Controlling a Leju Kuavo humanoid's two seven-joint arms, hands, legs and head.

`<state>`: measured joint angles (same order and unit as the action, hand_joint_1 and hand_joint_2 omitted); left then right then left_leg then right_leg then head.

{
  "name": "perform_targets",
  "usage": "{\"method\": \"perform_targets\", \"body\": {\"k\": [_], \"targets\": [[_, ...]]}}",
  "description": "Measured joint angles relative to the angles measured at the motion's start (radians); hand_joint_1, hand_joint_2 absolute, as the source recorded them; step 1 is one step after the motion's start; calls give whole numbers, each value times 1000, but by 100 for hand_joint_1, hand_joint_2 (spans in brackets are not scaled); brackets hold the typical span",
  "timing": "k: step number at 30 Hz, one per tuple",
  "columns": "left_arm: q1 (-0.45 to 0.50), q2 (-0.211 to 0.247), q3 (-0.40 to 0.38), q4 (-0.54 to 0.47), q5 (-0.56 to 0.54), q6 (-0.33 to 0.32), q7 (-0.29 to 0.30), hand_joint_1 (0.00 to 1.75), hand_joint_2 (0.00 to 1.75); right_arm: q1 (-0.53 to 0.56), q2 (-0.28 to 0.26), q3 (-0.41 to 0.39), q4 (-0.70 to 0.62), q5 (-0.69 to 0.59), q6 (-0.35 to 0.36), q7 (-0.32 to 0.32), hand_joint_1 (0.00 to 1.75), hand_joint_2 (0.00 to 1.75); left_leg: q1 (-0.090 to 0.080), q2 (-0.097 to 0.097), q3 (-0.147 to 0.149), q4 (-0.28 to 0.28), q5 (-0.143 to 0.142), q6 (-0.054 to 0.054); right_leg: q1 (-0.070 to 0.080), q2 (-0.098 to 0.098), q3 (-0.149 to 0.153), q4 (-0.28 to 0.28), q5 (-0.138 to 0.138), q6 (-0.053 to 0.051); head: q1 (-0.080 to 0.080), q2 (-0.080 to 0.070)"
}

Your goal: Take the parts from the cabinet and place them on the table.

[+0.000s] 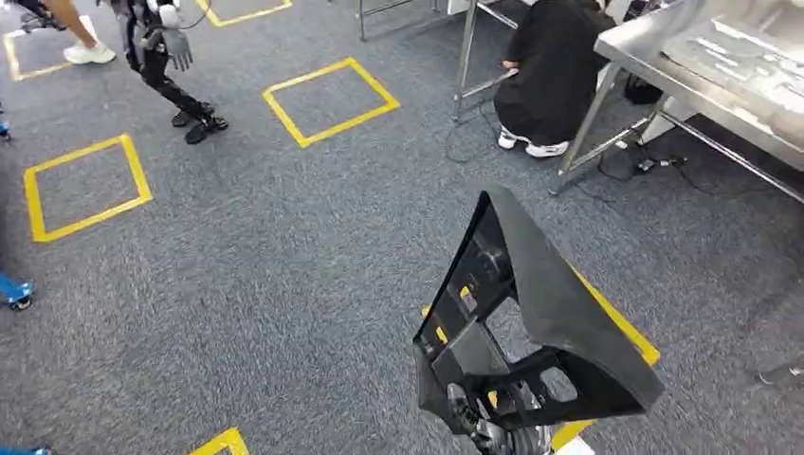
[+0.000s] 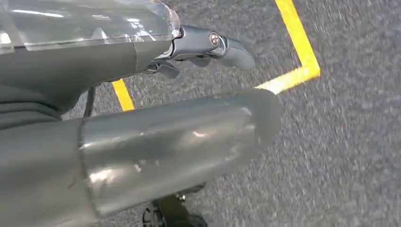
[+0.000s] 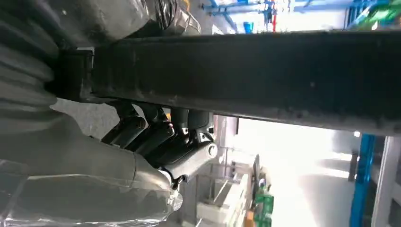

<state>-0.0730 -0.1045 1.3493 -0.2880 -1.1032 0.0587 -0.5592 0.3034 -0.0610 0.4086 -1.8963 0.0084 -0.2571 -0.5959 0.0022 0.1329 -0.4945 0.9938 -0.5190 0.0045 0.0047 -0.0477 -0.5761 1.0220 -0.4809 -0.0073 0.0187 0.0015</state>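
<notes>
Grey carpet with yellow squares (image 1: pixel 329 100) lies below as the right hand (image 3: pixel 161 142), fingers clamped on a black part (image 1: pixel 531 322), carries it toward the steel surface (image 1: pixel 664 57); left hand (image 2: pixel 203 47) hangs slack, holding nothing.

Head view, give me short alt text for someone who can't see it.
The robot's right hand holds up a large black plastic part over grey carpet marked with yellow squares. A metal table stands ahead at right, a person crouched beside it.
</notes>
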Motion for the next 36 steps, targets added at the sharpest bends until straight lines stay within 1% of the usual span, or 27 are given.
{"method": "perform_targets", "body": {"k": [1, 2, 3, 5, 6, 7, 9, 10, 11, 12, 15, 16, 17, 18, 19, 21, 22, 23, 24, 25, 26, 27, 31, 32, 33, 34, 36], "targets": [[1, -1, -2, 0, -1, -1, 0, 0, 0, 2, 0, 0, -1, 0, -1, 1, 175, 175, 7, -18, -5, 6, -12, -8, -13, 11, 6, -8, 6, -9, 0, 0], [1, -2, -3, 0, -3, -2, 0, 0, 0, 2, 0, 0, -3, 0, -2, 2, 175, 175, 9, -72, -12, 34, -32, -12, -13, 21, 6, -9, 7, -13, 0, 0], [2, -4, -3, 1, -3, -3, 1, 0, 0, 0, 0, 0, -5, 0, -2, 7, 175, 175, 11, -105, -38, 95, -71, -14, -13, 30, 5, -9, 8, -19, 0, 0], [9, -4, -3, 0, -3, -3, 1, 0, 0, 1, 0, 0, -5, 0, -2, 12, 175, 175, 12, -126, -124, 270, -147, -18, -12, 59, 3, -8, 8, -22, 0, 0], [12, -4, -4, 1, -4, -3, 1, 0, 0, 2, 0, 0, -5, 0, -3, 14, 175, 175, 12, -126, -153, 324, -155, -19, -11, 73, 2, -5, 8, -22, 0, 0], [15, -4, -5, 0, -6, -3, 1, 0, 0, 3, 0, 0, -5, 0, -6, 16, 175, 175, 12, -126, -160, 326, -137, -18, -11, 88, 2, -2, 7, -22, 0, 0], [15, -4, -6, 0, -6, -4, 1, 0, 0, 3, 0, 0, -5, 0, -11, 17, 175, 175, 13, -133, -115, 207, -48, -15, -12, 117, 4, 4, 4, -19, 0, 0], [14, -4, -6, 0, -6, -4, 1, 0, 0, 2, -1, 1, -5, 0, -13, 18, 175, 175, 16, -155, -73, 107, 6, -15, -14, 130, 4, 9, 1, -15, 0, 0], [15, -4, -6, 1, -6, -5, 2, 0, 0, 2, -1, 1, -5, 0, -13, 20, 175, 175, 21, -208, -48, 49, 11, -12, -16, 140, 1, 12, -1, -11, 0, 0], [16, -4, -6, 1, -6, -8, 3, 0, 0, -1, -1, 2, -5, 0, -13, 21, 175, 175, 20, -223, -47, 29, 5, -11, -10, 152, -6, 23, -2, -5, 0, 0], [14, -3, -8, 1, -10, -25, 3, 0, 0, 2, -4, 5, -5, 0, -14, 24, 175, 175, 11, -192, -45, 35, 10, 5, -18, 185, -17, 11, 11, 18, 0, 0], [13, -5, -9, 2, -11, -29, 2, 0, 0, 2, -6, 5, -5, -1, -16, 25, 175, 175, 19, -178, -46, 23, 18, 16, -17, 189, -20, 13, 11, 23, 0, 0], [12, -4, -10, 2, -11, -30, 0, 0, 0, 4, -7, 5, -5, -2, -18, 26, 175, 175, 20, -165, -43, 18, 22, 23, -16, 140, -24, 26, 0, 24, 0, 0], [12, -3, -10, 2, -13, -32, -1, 0, 0, 1, -9, 6, -5, -3, -18, 26, 175, 175, 19, -154, -42, 14, 24, 26, -11, 83, -45, 69, -33, 29, 0, 0], [15, -3, -10, 3, -14, -32, -2, 0, 0, -2, -10, 6, -5, -3, -18, 27, 175, 175, 17, -140, -43, 14, 24, 27, -13, 65, -74, 130, -69, 33, 0, 0], [21, -3, -10, 3, -18, -35, -3, 0, 0, -3, -14, 9, -5, -7, -18, 27, 175, 175, 12, -109, -43, 14, 21, 30, -16, 53, -149, 289, -139, 38, 0, 0], [21, -2, -11, 3, -19, -36, -4, 0, 0, -2, -14, 9, -5, -8, -18, 28, 175, 175, 11, -95, -43, 15, 21, 31, -17, 53, -166, 326, -142, 39, 0, 0], [20, -2, -11, 3, -21, -36, -5, 0, 0, -2, -15, 9, -5, -9, -18, 29, 175, 175, 9, -83, -42, 15, 19, 31, -17, 52, -158, 312, -123, 38, 0, 0], [19, -2, -13, 3, -21, -38, -5, 0, 0, -2, -16, 9, -5, -10, -18, 29, 175, 175, 8, -71, -40, 15, 17, 31, -16, 50, -126, 254, -85, 34, 0, 0], [18, -2, -16, 3, -21, -39, -6, 0, 0, -2, -17, 9, -5, -10, -18, 29, 175, 175, 6, -61, -35, 15, 15, 30, -14, 40, -74, 162, -40, 27, 0, 0], [17, -3, -18, 4, -21, -39, -6, 0, 0, -2, -17, 10, -5, -10, -18, 29, 175, 175, 5, -51, -29, 14, 11, 28, -7, 9, -14, 58, -1, 17, 0, 0], [17, -4, -21, 6, -21, -39, -6, 0, 0, -4, -17, 10, -5, -10, -19, 29, 175, 175, 2, -44, -26, 15, 8, 23, 6, -43, 11, 6, -12, 5, 0, 0], [14, -4, -27, 7, -21, -39, -6, 0, 0, -1, -19, 11, -5, -10, -18, 29, 175, 175, -1, -3, -15, 11, 2, 6, 12, 5, 3, 2, -4, -9, 0, 0], [13, -3, -29, 7, -21, -39, -6, 0, 0, 0, -20, 11, -5, -10, -19, 29, 175, 175, 0, -19, -18, 17, -8, -2, -5, 16, 13, -11, 4, -18, 0, 0], [13, -3, -30, 8, -21, -40, -7, 0, 0, 0, -21, 12, -6, -11, -20, 29, 175, 175, 2, -80, -24, 44, -29, -6, -4, 25, 14, -16, 7, -24, 0, 0], [13, -4, -30, 9, -24, -43, -6, 0, 0, -3, -21, 14, -6, -12, -21, 30, 175, 175, 6, -110, -50, 102, -67, -8, -5, 34, 12, -16, 8, -27, 0, 0], [20, -4, -30, 9, -27, -43, -5, 0, 0, -1, -22, 17, -6, -13, -22, 35, 175, 175, 8, -126, -124, 258, -137, -13, -4, 60, 12, -15, 8, -28, 0, 0]]}}
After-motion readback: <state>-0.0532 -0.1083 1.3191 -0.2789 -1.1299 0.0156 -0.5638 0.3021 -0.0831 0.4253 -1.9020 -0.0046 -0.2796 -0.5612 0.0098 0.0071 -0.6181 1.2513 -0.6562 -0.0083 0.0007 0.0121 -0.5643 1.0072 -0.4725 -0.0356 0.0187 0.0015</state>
